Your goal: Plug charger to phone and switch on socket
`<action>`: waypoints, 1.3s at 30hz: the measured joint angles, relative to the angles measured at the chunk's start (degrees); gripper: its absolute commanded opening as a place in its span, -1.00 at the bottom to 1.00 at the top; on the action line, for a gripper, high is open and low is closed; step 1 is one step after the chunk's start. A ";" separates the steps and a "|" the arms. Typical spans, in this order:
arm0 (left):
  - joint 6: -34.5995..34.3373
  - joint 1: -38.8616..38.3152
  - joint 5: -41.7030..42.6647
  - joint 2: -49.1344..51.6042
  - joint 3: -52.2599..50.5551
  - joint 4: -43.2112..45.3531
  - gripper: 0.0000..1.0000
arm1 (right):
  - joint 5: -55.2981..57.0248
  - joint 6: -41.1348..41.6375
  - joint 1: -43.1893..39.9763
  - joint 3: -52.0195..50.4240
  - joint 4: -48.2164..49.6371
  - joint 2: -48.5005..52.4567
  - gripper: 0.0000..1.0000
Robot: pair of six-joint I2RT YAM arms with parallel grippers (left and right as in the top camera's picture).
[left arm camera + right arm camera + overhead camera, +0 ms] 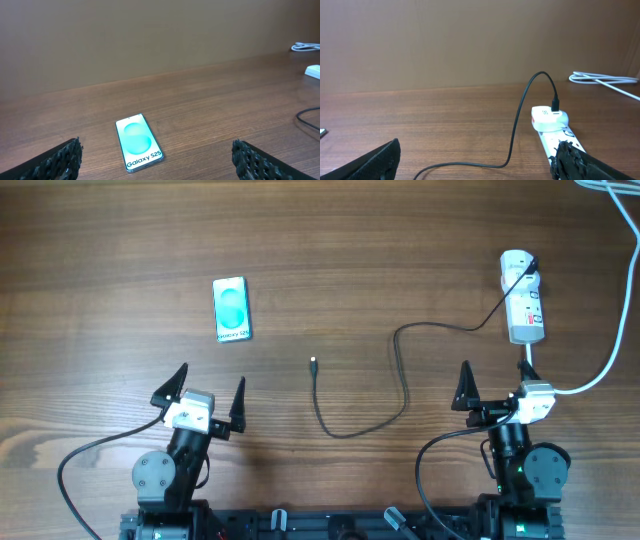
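Note:
The phone (231, 309) lies flat at the left of the table, its turquoise screen up; in the left wrist view the phone (139, 142) sits just ahead of my left gripper (156, 150), "Galaxy" end nearest. My left gripper (212, 374) is open and empty. The charger (350, 430) is a thin black cable. Its free tip (313, 362) rests mid-table, and its other end is plugged into the far end of the white socket (522, 298). My right gripper (495, 370) stands open just short of the socket (560, 140), with the charger (519, 120) curving across the table to its left.
A thicker white cable (612, 355) runs from beside my right wrist up the table's right edge to the far corner, where the white cable (600, 79) lies bunched. A brown wall stands behind the table's far edge.

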 measured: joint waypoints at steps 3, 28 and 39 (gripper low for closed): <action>0.00 0.31 0.02 0.00 0.00 0.00 1.00 | 0.00 0.00 0.00 0.00 0.00 0.00 0.99; 0.00 -3.17 -0.02 0.00 0.00 0.00 1.00 | 0.00 0.00 0.00 0.00 0.00 0.00 0.99; 0.00 -3.17 -0.02 0.00 0.00 0.00 1.00 | 0.00 0.00 0.00 0.00 0.00 0.00 0.99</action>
